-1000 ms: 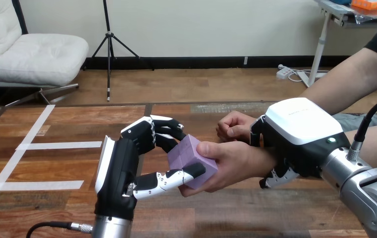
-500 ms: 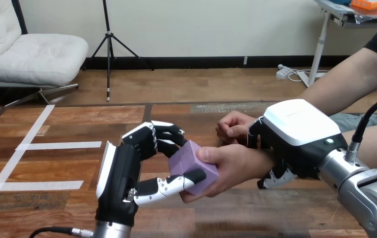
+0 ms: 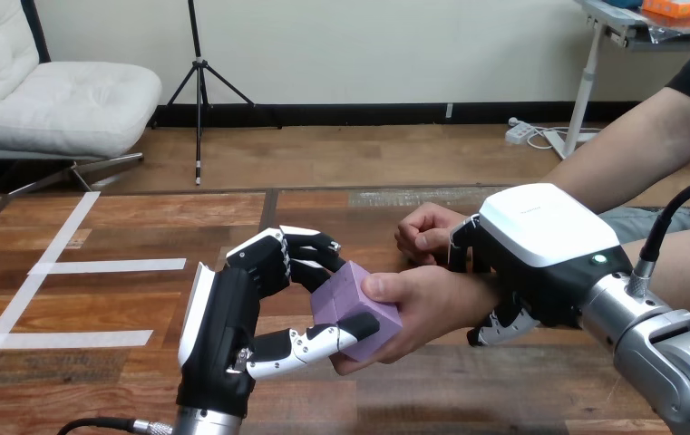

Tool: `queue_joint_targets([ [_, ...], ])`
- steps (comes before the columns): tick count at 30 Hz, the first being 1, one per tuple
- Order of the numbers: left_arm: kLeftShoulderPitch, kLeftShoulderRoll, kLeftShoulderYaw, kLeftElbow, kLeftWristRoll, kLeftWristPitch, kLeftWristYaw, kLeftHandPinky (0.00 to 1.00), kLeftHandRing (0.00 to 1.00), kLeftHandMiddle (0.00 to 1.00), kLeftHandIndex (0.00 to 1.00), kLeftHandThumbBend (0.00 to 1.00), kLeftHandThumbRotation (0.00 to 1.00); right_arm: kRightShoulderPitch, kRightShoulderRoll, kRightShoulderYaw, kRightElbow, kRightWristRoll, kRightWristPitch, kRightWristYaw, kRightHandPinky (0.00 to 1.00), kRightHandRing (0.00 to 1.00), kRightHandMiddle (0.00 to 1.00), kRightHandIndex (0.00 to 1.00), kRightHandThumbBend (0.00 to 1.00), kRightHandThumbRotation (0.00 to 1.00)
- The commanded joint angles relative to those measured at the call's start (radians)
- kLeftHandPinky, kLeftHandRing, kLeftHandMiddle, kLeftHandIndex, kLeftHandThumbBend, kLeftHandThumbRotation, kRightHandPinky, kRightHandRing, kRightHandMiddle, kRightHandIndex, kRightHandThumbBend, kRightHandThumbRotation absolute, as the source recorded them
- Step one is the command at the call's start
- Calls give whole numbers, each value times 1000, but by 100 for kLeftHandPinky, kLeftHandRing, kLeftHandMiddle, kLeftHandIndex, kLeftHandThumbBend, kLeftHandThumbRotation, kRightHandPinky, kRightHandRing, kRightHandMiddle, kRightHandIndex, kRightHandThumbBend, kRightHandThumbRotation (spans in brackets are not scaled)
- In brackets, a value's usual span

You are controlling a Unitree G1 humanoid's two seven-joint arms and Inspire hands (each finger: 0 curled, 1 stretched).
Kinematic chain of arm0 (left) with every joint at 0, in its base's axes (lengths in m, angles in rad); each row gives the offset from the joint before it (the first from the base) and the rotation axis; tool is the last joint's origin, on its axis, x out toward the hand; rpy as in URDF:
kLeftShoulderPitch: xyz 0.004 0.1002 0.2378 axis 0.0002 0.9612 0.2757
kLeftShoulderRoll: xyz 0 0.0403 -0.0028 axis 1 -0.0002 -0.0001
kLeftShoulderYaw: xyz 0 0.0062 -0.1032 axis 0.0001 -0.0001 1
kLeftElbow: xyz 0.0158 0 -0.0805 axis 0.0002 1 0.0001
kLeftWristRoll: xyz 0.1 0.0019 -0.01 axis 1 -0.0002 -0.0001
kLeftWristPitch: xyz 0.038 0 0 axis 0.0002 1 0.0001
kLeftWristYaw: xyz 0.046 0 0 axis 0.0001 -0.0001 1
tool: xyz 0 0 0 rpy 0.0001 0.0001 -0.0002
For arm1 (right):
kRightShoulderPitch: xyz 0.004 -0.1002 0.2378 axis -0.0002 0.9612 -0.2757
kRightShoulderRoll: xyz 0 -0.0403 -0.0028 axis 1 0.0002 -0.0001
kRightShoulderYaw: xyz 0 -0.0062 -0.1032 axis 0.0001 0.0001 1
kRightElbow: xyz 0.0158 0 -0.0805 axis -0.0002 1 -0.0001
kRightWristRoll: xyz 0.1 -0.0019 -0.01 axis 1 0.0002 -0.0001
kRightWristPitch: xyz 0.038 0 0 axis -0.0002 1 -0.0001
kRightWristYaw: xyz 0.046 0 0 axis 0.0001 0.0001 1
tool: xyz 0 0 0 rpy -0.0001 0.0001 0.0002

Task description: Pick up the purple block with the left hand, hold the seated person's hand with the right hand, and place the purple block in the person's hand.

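The purple block (image 3: 352,303) is above the table's middle, lying in the person's hand (image 3: 427,304), whose thumb rests on its top right corner. My left hand (image 3: 228,326) is at the block's left: its fingers curl over the upper left face and its thumb presses the lower face, so both hands are on the block. My right hand (image 3: 540,249) sits over the person's wrist, thumb on the near side and fingers curled over the far side.
The person's other hand (image 3: 427,231), a loose fist, rests on the wooden table (image 3: 123,308) just behind the held wrist. White tape strips (image 3: 110,265) cross the table's left part. The person's forearms come in from the right.
My left hand and the block have sunk slightly and shifted a little right, deeper into the person's palm. My right hand with the wrist has eased slightly left.
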Motion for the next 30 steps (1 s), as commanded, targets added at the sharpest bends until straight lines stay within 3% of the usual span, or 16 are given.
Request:
queue_joint_targets([
  [1, -31, -3, -6, -52, 30, -7, 3, 44, 46, 51, 56, 75, 6, -41, 9, 19, -13, -24, -12, -26, 35, 43, 50, 58, 79, 0],
  [5, -32, 4, -7, -52, 40, -4, 4, 46, 48, 53, 58, 75, 7, -38, 6, 20, -13, -37, -19, -31, 36, 46, 53, 61, 81, 0],
  [10, -24, 31, -16, -89, 82, 57, -7, 50, 57, 63, 66, 77, 14, -35, 4, 21, -15, -50, -20, -23, 43, 54, 61, 66, 82, 0],
  [15, -15, 59, -26, -128, 117, 112, -23, 60, 73, 79, 78, 83, 26, -32, 3, 22, -13, -54, -20, -26, 53, 63, 68, 71, 82, 0],
  [20, -11, 75, -33, -149, 130, 137, -37, 77, 88, 91, 89, 88, 35, -31, -2, 22, -9, -57, -26, -32, 61, 69, 73, 76, 83, 1],
  [30, -19, 97, -44, -157, 152, 140, -50, 94, 98, 99, 98, 94, 44, -25, -9, 16, 5, -49, -58, -65, 67, 76, 78, 80, 86, 3],
])
